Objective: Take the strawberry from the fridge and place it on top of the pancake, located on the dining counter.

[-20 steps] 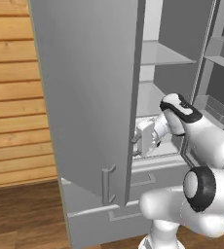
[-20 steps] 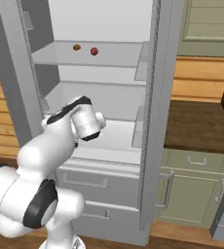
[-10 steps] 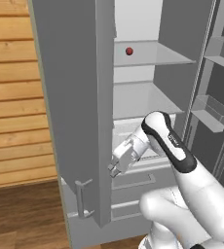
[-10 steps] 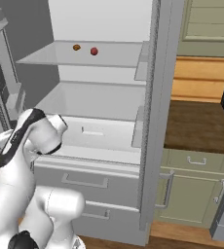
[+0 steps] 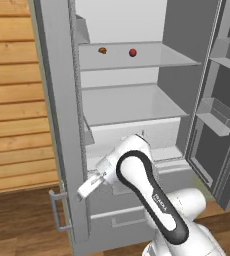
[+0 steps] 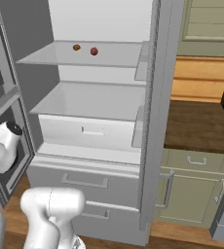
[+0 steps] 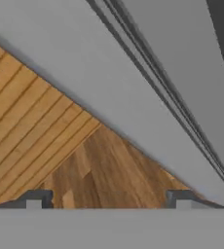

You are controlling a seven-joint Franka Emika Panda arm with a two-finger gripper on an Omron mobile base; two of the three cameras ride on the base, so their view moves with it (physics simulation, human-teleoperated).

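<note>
- Gripper [image 7: 104, 198] jaws spread wide, nothing between them; the hand view looks past the two dark tips at wood floor and the grey face of the left fridge door [image 5: 57, 115].
- In the left base view the gripper [image 5: 90, 186] sits low, just beside the inner edge of that door, near its lower end and pointing left and down; cannot tell whether it touches the door.
- Arm [image 5: 147, 190] bends in front of the fridge [image 6: 94, 146], forearm crossing the lower drawers [image 6: 84, 182].
- Both fridge doors stand open, interior fully exposed.
- Strawberry [image 5: 132, 52] rests on the upper shelf [image 5: 137, 60], toward the back, well above the gripper and well apart from it.
- Small orange-brown item [image 5: 102, 50] lies on the same shelf, to the strawberry's left, near but apart. Same pair in the right base view: strawberry [image 6: 94, 51], orange-brown item [image 6: 76, 47].
- Step in hand, as a judgement: door opening looks finished, fetch of the strawberry not yet started.
- Next move calls for lifting the hand clear of the door edge, raising it to upper-shelf height and reaching deep with jaws open around the red fruit only.
- Risk: clipping the shelf lip or nudging the orange-brown item.
- Pancake and dining counter come later.
</note>
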